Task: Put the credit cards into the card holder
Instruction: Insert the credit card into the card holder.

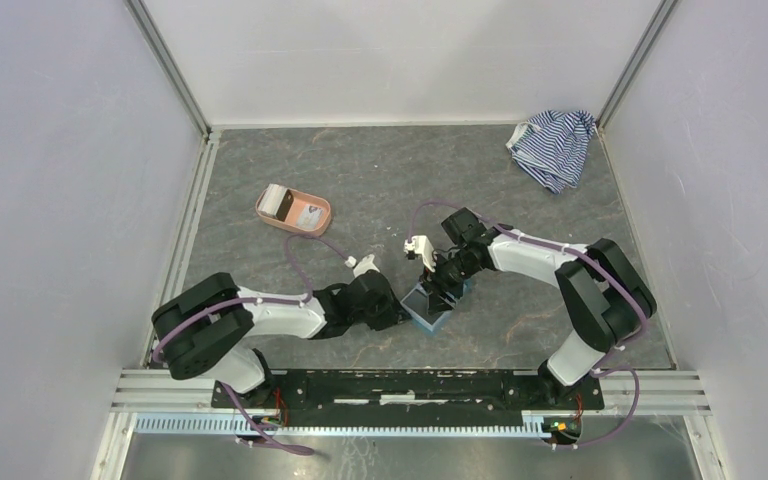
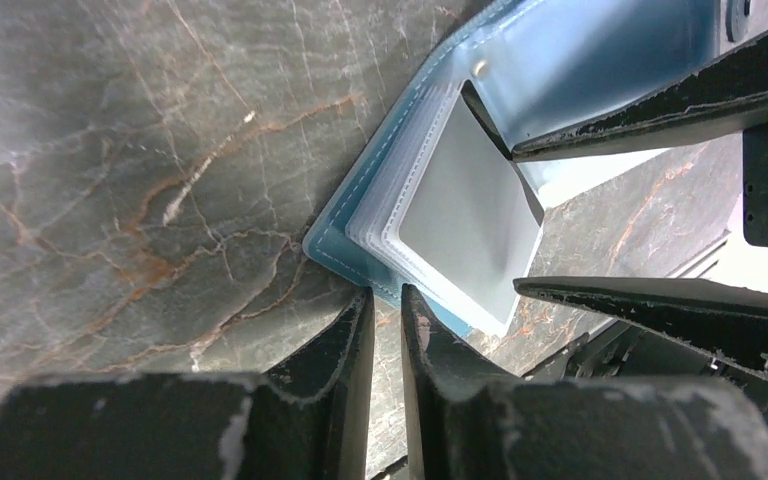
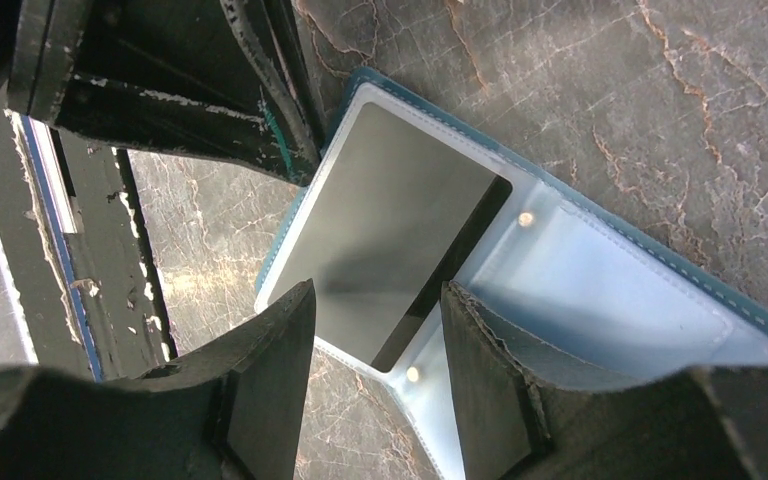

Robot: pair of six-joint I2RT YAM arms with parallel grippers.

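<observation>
Dark grey marble-look table (image 1: 360,170) w/ rusty veins; plain pale walls (image 1: 60,150) L, R & back (soft, even light); alu posts (image 1: 172,70) at far corners, rail (image 1: 140,390) along near edge.

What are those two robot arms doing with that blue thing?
The right gripper is partly open over a grey card that is partly tucked into the open blue wallet. The left gripper pinches the wallet's edge, it seems to steady it. More cards wait in the pink tray farther back on the table.
</observation>
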